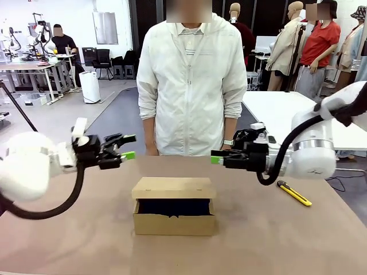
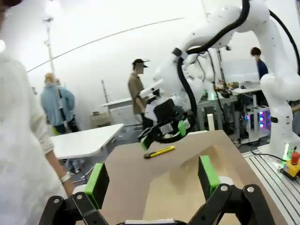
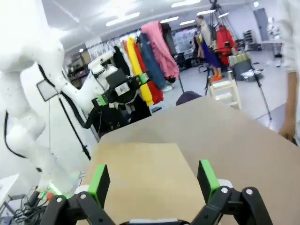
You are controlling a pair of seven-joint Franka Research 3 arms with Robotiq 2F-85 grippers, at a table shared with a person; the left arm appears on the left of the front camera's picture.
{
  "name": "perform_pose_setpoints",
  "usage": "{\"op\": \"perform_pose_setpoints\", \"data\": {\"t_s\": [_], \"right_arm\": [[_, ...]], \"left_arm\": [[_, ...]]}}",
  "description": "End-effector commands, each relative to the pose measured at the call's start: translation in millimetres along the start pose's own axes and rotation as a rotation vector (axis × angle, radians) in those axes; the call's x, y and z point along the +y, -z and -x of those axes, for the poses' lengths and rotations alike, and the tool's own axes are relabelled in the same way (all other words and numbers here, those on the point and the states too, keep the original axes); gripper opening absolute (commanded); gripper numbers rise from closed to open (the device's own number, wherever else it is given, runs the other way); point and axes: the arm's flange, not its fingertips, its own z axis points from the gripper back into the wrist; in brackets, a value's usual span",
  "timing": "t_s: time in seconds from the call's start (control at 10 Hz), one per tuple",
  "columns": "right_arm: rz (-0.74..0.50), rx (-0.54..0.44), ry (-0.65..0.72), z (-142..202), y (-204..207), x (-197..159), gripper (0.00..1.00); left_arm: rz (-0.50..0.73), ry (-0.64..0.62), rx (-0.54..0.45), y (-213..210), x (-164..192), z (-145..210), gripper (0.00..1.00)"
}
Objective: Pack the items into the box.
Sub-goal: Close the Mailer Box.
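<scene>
The box sits at lower centre of the front view, on the brown table. It is shallow, rectangular brown cardboard, with its flap lid hinged back toward the far side. A dark navy mass, which we take to be the pouch, fills the opening; we cannot make out its zip, its ring, or any second item. We judge the box to be light and fairly stiff along its folded edges, though thin enough to dent if pinched hard. The flap should swing freely, so we would take it by its free edge, or push on it, to close it. The pouch looks soft and would yield if pressed down.

The left gripper hovers at left of centre in the front view, above and beside the box, fingers spread and holding nothing. The right gripper hovers at right of centre; its wrist view shows its pads wide apart and empty. A yellow-and-black utility knife lies at right. A person stands at the far edge.
</scene>
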Motion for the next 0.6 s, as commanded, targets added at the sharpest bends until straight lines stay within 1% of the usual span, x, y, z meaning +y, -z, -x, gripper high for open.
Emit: {"op": "perform_pose_setpoints", "data": {"t_s": [0.0, 0.1, 0.2, 0.3, 0.4, 0.5], "right_arm": [[-0.035, 0.137, -0.147, 10, 24, 2, 1.0], [-0.084, 0.194, -0.192, 15, 30, 9, 1.0], [-0.088, 0.259, -0.22, 21, 37, 14, 1.0], [-0.106, 0.322, -0.231, 28, 45, 18, 1.0], [-0.106, 0.387, -0.22, 35, 52, 19, 1.0], [-0.102, 0.423, -0.212, 40, 55, 18, 1.0]], "left_arm": [[0.119, 0.006, 0.134, 26, 0, 45, 1.0], [0.188, -0.005, 0.203, 37, 0, 55, 1.0], [0.216, -0.007, 0.274, 43, -3, 62, 1.0], [0.26, -0.028, 0.302, 47, -7, 69, 1.0], [0.272, -0.072, 0.324, 49, -10, 79, 1.0], [0.285, -0.093, 0.329, 49, -11, 85, 1.0]]}}
